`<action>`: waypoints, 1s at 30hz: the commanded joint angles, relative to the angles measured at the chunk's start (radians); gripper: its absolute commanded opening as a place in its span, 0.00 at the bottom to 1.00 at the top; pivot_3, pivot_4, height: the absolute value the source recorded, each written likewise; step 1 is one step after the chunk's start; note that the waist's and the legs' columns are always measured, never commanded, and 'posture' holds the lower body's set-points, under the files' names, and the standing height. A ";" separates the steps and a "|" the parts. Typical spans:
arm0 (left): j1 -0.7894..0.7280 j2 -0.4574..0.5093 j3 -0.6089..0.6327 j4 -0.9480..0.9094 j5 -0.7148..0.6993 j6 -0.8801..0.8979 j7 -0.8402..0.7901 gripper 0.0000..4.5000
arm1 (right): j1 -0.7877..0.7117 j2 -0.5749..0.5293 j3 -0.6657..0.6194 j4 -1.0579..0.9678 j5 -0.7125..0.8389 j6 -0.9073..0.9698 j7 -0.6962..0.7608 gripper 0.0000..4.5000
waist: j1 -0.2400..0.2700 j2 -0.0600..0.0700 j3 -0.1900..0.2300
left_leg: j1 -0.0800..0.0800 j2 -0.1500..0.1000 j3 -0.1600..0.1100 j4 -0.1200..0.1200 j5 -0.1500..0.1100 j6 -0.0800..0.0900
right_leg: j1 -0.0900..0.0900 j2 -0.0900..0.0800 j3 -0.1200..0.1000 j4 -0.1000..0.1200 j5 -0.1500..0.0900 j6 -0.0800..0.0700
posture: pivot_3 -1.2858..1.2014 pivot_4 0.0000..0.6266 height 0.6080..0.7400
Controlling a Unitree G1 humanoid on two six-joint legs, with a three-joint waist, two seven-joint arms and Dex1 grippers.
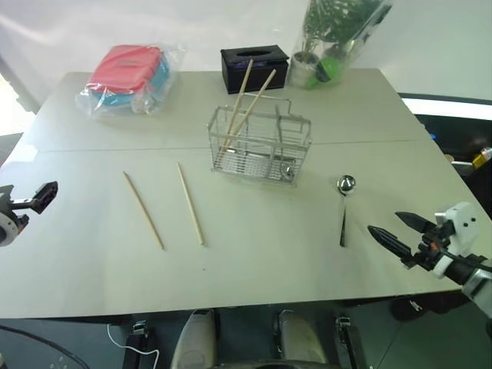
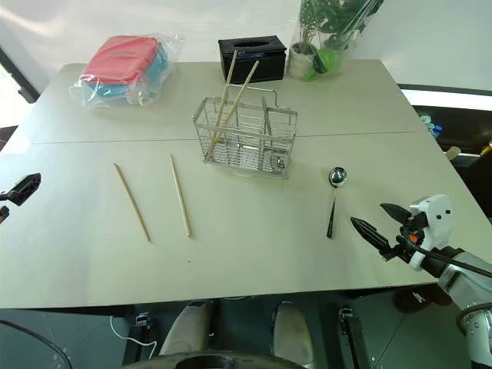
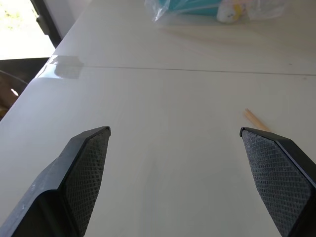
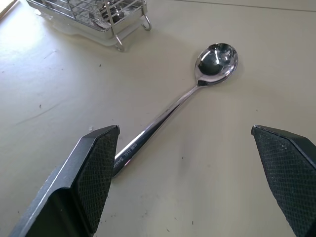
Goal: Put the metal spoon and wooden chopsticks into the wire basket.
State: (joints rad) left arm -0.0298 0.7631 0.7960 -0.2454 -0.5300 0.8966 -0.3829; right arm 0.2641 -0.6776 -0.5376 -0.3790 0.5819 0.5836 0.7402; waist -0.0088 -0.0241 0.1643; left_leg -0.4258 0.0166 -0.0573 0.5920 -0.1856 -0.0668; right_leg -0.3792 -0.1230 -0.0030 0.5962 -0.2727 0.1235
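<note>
The wire basket [image 1: 260,146] stands at the middle of the table with two wooden chopsticks [image 1: 247,96] leaning in it. Two more chopsticks lie flat to its left, one [image 1: 144,210] farther left than the other [image 1: 191,204]. The metal spoon [image 1: 344,206] lies right of the basket, bowl toward the far side. My right gripper [image 1: 386,223] hovers open just right of the spoon's handle; in the right wrist view the spoon [image 4: 197,94] lies between and ahead of the open fingers [image 4: 94,177]. My left gripper [image 3: 175,130] is open over the table's left edge, a chopstick tip [image 3: 254,118] ahead of it.
A black tissue box [image 1: 254,68] sits behind the basket. At the back left lies a plastic bag [image 1: 127,77] with red and blue items. A wrapped plant [image 1: 330,38] stands at the back right. A seam crosses the table [image 1: 100,150].
</note>
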 commanded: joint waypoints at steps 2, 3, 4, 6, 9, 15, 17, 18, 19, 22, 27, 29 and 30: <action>-0.025 0.031 -0.022 0.004 0.036 -0.033 0.021 0.98 | -0.021 0.002 -0.008 -0.042 0.026 -0.003 -0.017 0.99 | 0.001 0.000 0.000 | 0.000 0.000 0.000 0.000 0.000 0.000 | 0.000 0.000 0.000 0.000 0.000 0.000 | 0.52 0.24 0.77; -0.035 0.029 -0.022 0.008 0.034 -0.031 0.024 0.98 | -0.022 0.001 -0.007 -0.045 0.026 -0.002 -0.021 0.99 | 0.000 0.000 0.000 | 0.000 0.000 0.000 0.000 0.000 0.000 | 0.000 0.000 0.000 0.000 0.000 0.000 | 0.52 0.24 0.77; -0.043 0.029 -0.023 0.010 0.032 -0.028 0.025 0.98 | -0.025 -0.002 -0.007 -0.046 0.027 -0.001 -0.025 0.99 | 0.000 0.000 0.000 | 0.000 0.000 0.000 0.000 0.000 0.000 | 0.000 0.000 0.000 0.000 0.000 0.000 | 0.52 0.24 0.77; -0.054 0.032 -0.028 0.010 0.018 -0.014 0.015 0.98 | -0.031 -0.009 -0.009 -0.051 0.027 0.002 -0.034 0.99 | 0.001 0.000 0.000 | 0.000 0.000 0.000 0.000 0.000 0.000 | 0.000 0.000 0.000 0.000 0.000 0.000 | 0.52 0.24 0.77; -0.060 0.034 -0.042 0.003 0.016 -0.011 0.004 0.98 | -0.045 -0.012 -0.021 -0.054 0.041 0.026 -0.056 0.99 | 0.001 0.000 0.000 | 0.000 0.000 0.000 0.000 0.000 0.000 | 0.000 0.000 0.000 0.000 0.000 0.000 | 0.52 0.24 0.77; -0.095 0.028 -0.072 -0.019 0.004 -0.004 0.010 0.98 | -0.069 -0.057 -0.012 -0.037 0.019 0.024 -0.047 0.99 | 0.002 0.000 0.000 | 0.000 0.000 0.000 0.000 0.000 0.000 | 0.000 0.001 0.000 0.001 0.000 0.000 | 0.52 0.24 0.77; -0.098 0.028 -0.080 -0.035 -0.007 0.004 0.003 0.98 | -0.087 -0.068 -0.024 -0.037 0.034 0.044 -0.060 0.99 | 0.002 0.000 0.000 | 0.000 0.000 0.000 0.000 0.001 0.001 | 0.001 0.001 0.000 0.001 0.000 0.000 | 0.52 0.24 0.77; -0.100 0.028 -0.083 -0.043 -0.008 0.005 0.000 0.98 | -0.095 -0.073 -0.028 -0.042 0.040 0.057 -0.067 0.99 | 0.001 0.000 0.000 | 0.000 0.000 0.000 0.001 0.002 0.002 | 0.001 0.001 0.000 0.001 0.000 0.000 | 0.52 0.24 0.77; -0.102 0.029 -0.086 -0.047 -0.010 0.005 -0.003 0.98 | -0.102 -0.077 -0.030 -0.049 0.044 0.068 -0.074 0.99 | 0.001 0.000 0.000 | 0.000 0.000 0.000 0.001 0.002 0.003 | 0.001 0.001 0.000 0.001 0.000 0.000 | 0.52 0.24 0.77; -0.123 0.036 -0.096 -0.049 -0.025 0.013 -0.009 0.98 | -0.122 -0.095 -0.018 -0.075 0.044 0.119 -0.108 0.99 | 0.002 0.000 0.000 | 0.000 0.000 0.000 0.000 0.002 0.003 | 0.004 0.001 0.000 0.001 0.000 0.000 | 0.52 0.24 0.77; -0.178 0.075 -0.130 -0.079 -0.123 0.064 -0.098 0.98 | -0.217 -0.114 0.011 -0.120 0.055 0.263 -0.223 0.99 | 0.001 0.000 0.000 | 0.000 0.000 -0.001 0.001 0.002 0.003 | 0.004 0.002 0.000 0.002 0.000 0.000 | 0.52 0.24 0.77; -0.205 0.110 -0.153 -0.126 -0.216 0.083 -0.196 0.98 | -0.290 -0.102 0.019 -0.133 0.075 0.351 -0.293 0.99 | 0.001 0.000 0.000 | 0.000 0.000 -0.001 0.001 0.002 0.003 | 0.004 0.002 0.000 0.002 0.000 0.000 | 0.52 0.24 0.77; -0.224 0.120 -0.166 -0.141 -0.255 0.093 -0.228 0.98 | -0.326 -0.090 0.022 -0.134 0.083 0.397 -0.333 0.99 | 0.001 0.000 0.000 | 0.000 0.000 -0.001 0.002 0.002 0.003 | 0.003 0.002 0.000 0.001 0.000 0.000 | 0.52 0.24 0.77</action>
State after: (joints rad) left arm -0.2197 0.8513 0.6351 -0.3285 -0.7124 0.9800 -0.5503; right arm -0.0258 -0.7690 -0.5078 -0.4758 0.6419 0.9244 0.4643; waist -0.0078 -0.0241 0.1645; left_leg -0.4258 0.0168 -0.0579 0.5936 -0.1836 -0.0636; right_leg -0.3770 -0.1215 -0.0030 0.5971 -0.2725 0.1237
